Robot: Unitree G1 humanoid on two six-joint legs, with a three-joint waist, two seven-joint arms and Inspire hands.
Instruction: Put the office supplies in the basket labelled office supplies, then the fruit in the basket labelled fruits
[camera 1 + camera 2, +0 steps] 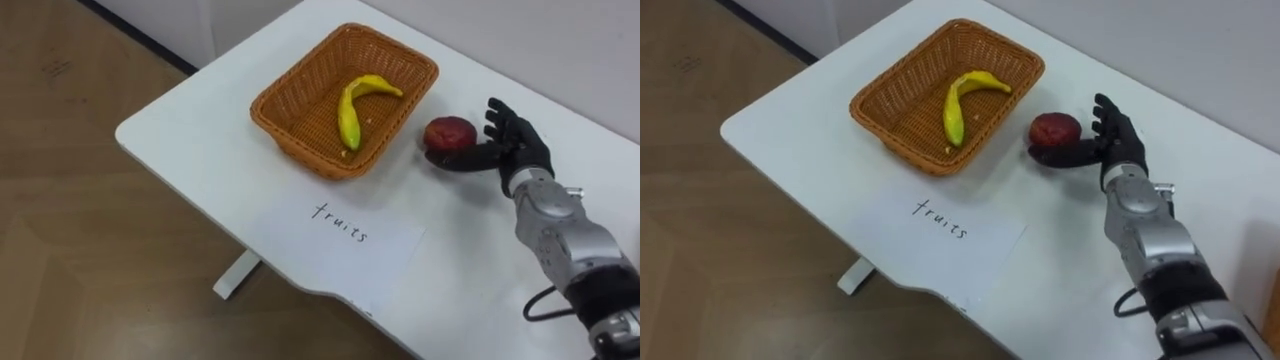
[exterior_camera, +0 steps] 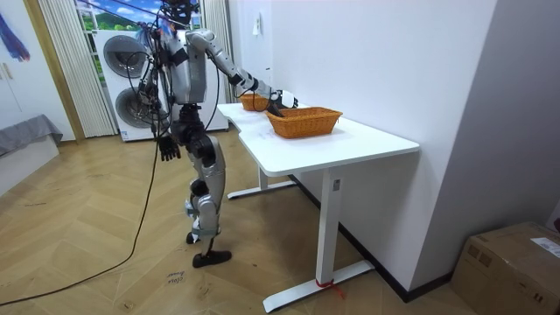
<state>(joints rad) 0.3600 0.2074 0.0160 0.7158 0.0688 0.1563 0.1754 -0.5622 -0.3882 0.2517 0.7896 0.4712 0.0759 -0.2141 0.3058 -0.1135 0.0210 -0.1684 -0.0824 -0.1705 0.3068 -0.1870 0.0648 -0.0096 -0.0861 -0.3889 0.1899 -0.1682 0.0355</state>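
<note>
One banana point(image 1: 352, 110) in one basket point(image 1: 295, 142), second basket point(image 2: 302, 127) nearby; open right hand point(image 1: 512, 148) cups one apple point(image 1: 447, 132); left hand point(image 2: 169, 149) hangs slack

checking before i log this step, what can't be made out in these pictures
1. Eye views: whether the apple sits on the table or is lifted; the right hand's thumb covers its underside.
2. Room view: what the far basket holds; too small, its wall hides the inside.
</note>
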